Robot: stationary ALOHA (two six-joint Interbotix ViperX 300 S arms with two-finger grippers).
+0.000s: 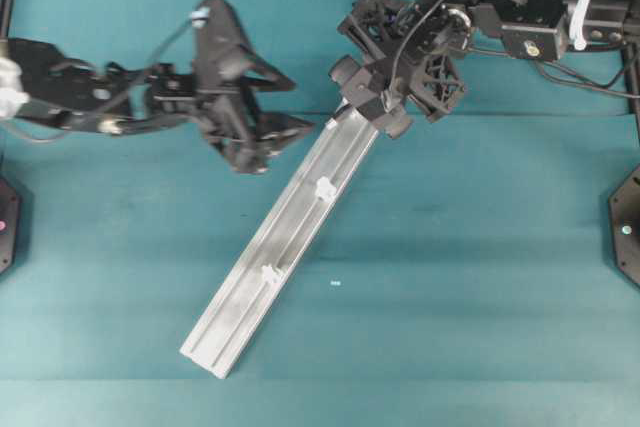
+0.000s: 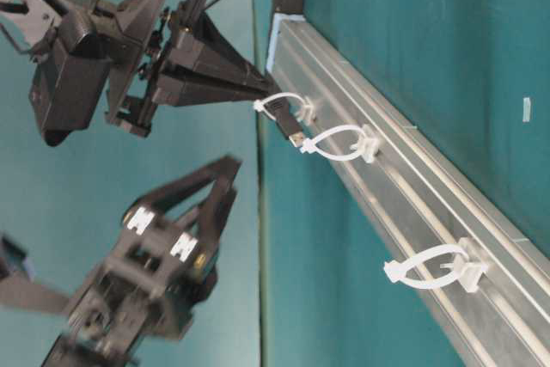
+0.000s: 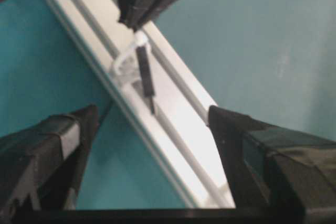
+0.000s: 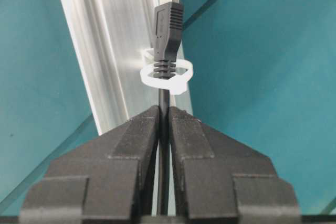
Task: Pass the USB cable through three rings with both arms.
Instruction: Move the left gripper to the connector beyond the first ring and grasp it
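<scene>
The thin black USB cable [image 4: 163, 145] is pinched between the pressed-together fingers of the black open-frame right gripper [image 4: 164, 116], just behind its black moulded plug [image 4: 167, 30]. The plug is seen pushed through the first small white translucent plastic ring [image 4: 167, 74], which is clipped to the long silver aluminium rail [image 1: 285, 232] lying on the teal table [image 1: 480, 277]. Two further white rings [image 2: 339, 143] [image 2: 430, 271] are spaced along the rail. The black left gripper [image 1: 285, 102] is held spread wide beside the rail, holding nothing.
</scene>
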